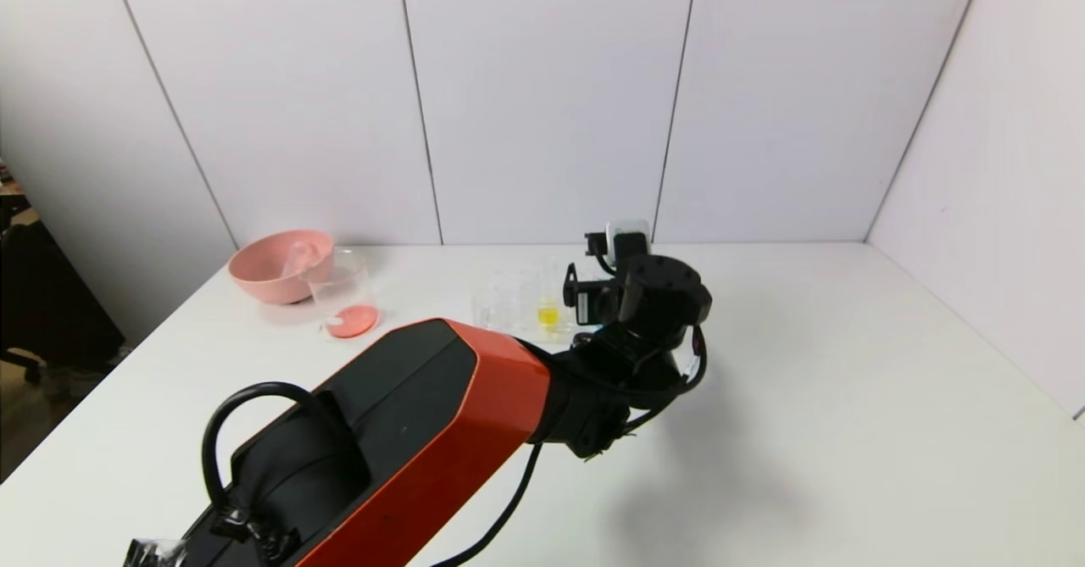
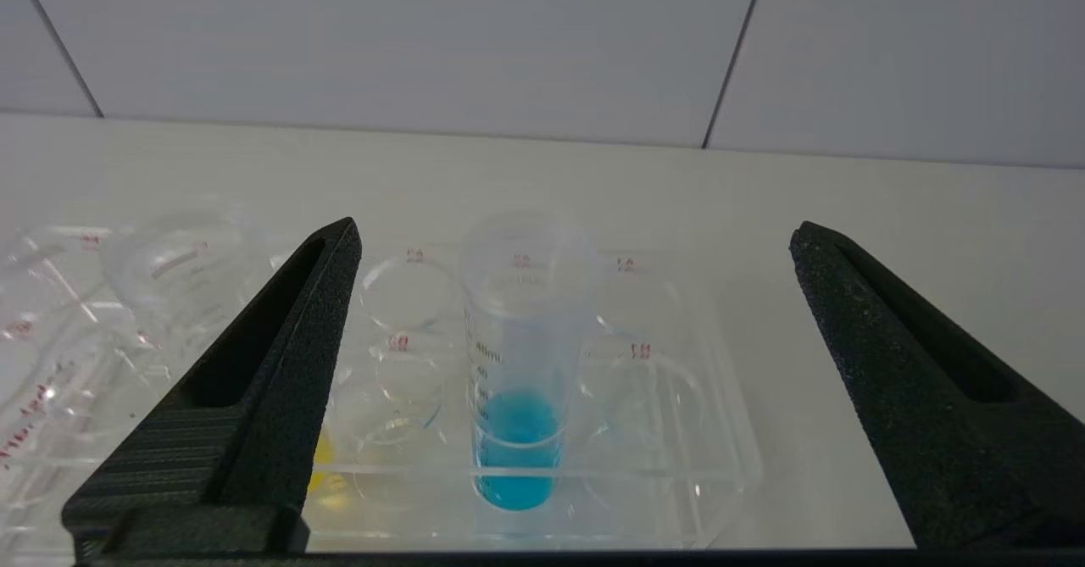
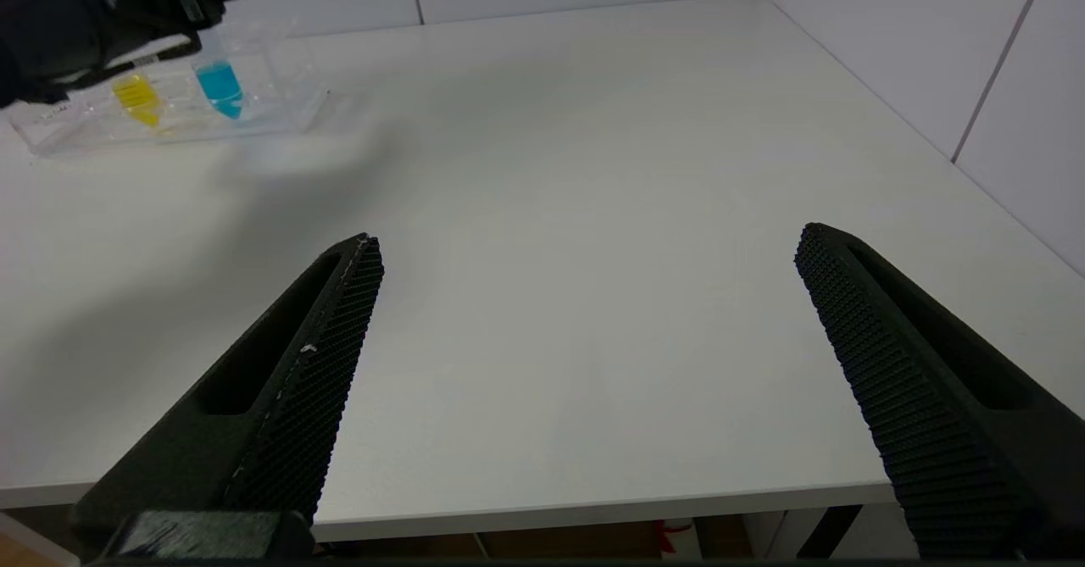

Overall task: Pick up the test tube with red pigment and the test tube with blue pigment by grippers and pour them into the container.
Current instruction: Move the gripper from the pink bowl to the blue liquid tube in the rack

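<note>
The test tube with blue pigment (image 2: 517, 380) stands upright in a clear tube rack (image 2: 678, 465). My left gripper (image 2: 575, 230) is open in front of it, not touching. The tube also shows in the right wrist view (image 3: 219, 84). In the head view my left arm (image 1: 475, 397) hides it. The container (image 1: 339, 283), a clear beaker, stands at the far left with orange-red liquid at its bottom. No tube holding red pigment is in view. My right gripper (image 3: 589, 241) is open and empty above the table's front edge.
A yellow-liquid tube (image 1: 548, 313) stands in the rack beside the blue one. A pink bowl (image 1: 263, 270) sits behind the beaker, with something clear lying in it. White walls close the table's back and right sides.
</note>
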Tool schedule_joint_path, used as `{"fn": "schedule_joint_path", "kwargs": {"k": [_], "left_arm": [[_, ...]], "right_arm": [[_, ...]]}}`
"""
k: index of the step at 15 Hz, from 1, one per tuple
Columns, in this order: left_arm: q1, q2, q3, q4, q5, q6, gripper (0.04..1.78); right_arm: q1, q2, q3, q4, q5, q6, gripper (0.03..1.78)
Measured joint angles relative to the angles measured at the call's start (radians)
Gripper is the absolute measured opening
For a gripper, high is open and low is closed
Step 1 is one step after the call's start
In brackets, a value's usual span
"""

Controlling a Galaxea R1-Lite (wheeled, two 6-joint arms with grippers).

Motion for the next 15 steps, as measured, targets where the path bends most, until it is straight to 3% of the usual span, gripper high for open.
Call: {"fn": "schedule_joint_path", "kwargs": {"k": [6,9,13,15], "left_arm": [[0.021,-0.155,0.015,0.181,-0.104,-0.02,1.76],[0.024,-0.22,0.004,0.42,-0.198,-0.132,1.76],[0.032,-0.251,-0.143,0.82,-0.306,-0.337,1.76],[0.033,-0.235,-0.17,0.884,-0.312,-0.365,1.76]], "right_arm": [[0.0,0.0,0.0,0.0,0.0,-0.001,1.77],[0.0,0.0,0.0,0.0,0.0,0.0,1.77],[0.0,0.0,0.0,0.0,0.0,0.0,1.77],[0.0,0.0,0.0,0.0,0.0,0.0,1.77]]}}
